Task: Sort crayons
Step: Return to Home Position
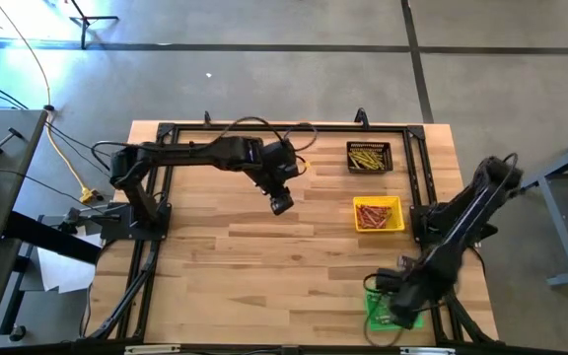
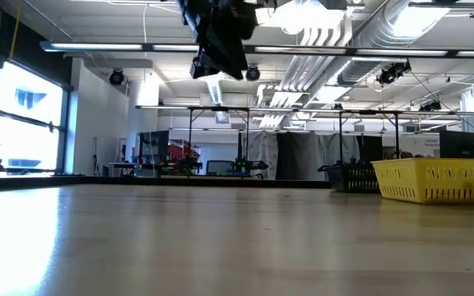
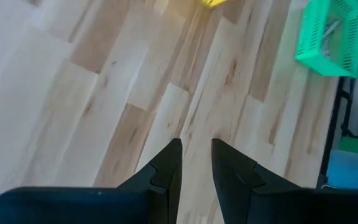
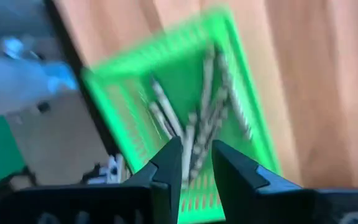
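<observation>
The high camera looks straight down on the whole table (image 1: 264, 256), with the yellow tray (image 1: 355, 213) right of centre and the green tray (image 1: 371, 316) at lower right. The low camera sits at tabletop level, facing across the boards into the room, and shares the yellow tray at its right edge. The left wrist camera looks down from well above, green tray at upper right, while the right wrist camera hangs close over that tray, its crayons (image 4: 208, 81) at mid-frame.

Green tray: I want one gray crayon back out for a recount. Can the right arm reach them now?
Probably yes. The right gripper hangs directly over the green tray, fingers slightly apart, with nothing above the gray crayons lying in it. The left gripper hangs over mid-table.
</observation>
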